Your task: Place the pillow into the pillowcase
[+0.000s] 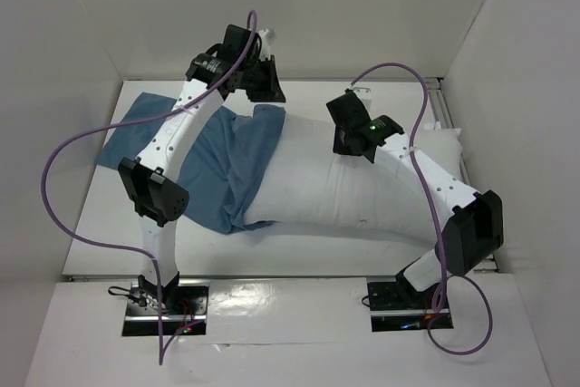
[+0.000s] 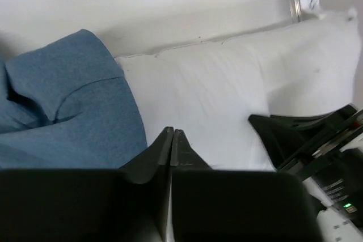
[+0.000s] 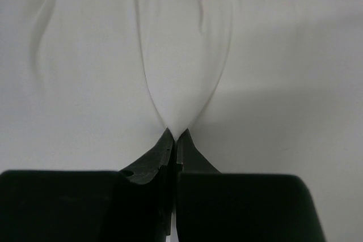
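Pillow [image 1: 353, 192], being kept crosswise on the table [image 1: 100, 224], its end nearer the left arm being covered by the pillowcase [image 1: 217, 178].
A fold of its white cloth is being pinched by the right gripper [image 3: 174, 135]; the left gripper [image 2: 172, 134] is being held above the pillowcase's edge, jaws pressed together, nothing seen between them.

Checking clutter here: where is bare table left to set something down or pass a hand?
Bare table lies near-left, between the pillowcase and the left wall, and in a strip behind the pillow along the back wall. The middle is crowded: both arms cross it, right claw pinching the pillow.
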`<state>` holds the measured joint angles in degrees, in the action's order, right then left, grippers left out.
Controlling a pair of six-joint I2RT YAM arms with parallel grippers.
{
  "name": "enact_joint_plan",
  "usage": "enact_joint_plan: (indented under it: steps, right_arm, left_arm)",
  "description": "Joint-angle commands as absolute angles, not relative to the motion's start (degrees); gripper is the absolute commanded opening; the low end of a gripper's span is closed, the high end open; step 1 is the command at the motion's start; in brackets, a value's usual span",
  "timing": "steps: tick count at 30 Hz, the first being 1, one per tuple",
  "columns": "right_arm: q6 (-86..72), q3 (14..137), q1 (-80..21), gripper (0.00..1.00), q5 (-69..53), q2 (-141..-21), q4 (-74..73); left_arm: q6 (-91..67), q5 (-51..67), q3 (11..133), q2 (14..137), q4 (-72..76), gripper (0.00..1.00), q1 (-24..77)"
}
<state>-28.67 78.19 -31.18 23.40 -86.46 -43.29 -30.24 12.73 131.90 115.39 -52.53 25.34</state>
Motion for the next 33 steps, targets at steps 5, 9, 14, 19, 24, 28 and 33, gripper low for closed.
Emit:
enact_joint_plan:
  steps: [5, 9, 14, 19, 24, 28, 33]
  right_arm:
    - [-29.4, 78.6, -32.2, 0.0, 22.3, -85.0, -43.8]
    - [-28.8, 78.6, -32.2, 0.0, 22.3, -85.5, -43.8]
    - [-28.8, 79.1, -32.2, 0.0, 22.3, -86.0, -43.8]
    - [-28.8, 79.1, -32.2, 0.0, 22.3, -86.6, -43.8]
    - [-28.8, 79.1, -32.2, 0.0, 22.3, -86.6, -43.8]
    - [-28.8, 79.1, -32.2, 0.0, 22.3, -86.6, -43.8]
    - [-28.8, 79.1, -32.2, 0.0, 22.3, -86.6, -43.8]
  left_arm:
    - [-27.1, 4.5, 130.7, 115.4, -53.8, 0.63, 28.0]
    - [-25.4, -1.7, 129.3, 115.4, -56.8, 0.66, 30.6]
    - [-24.2, -7.6, 124.8, 115.4, -58.3, 0.66, 33.5]
    - [-24.2, -12.2, 123.6, 115.4, -59.9, 0.59, 34.0]
    - [-24.7, -16.2, 123.6, 115.4, -60.5, 0.48, 34.0]
    - [-24.7, -16.7, 123.6, 115.4, -61.0, 0.36, 34.0]
    - [-24.7, -14.1, 124.3, 115.4, -61.0, 0.0, 34.0]
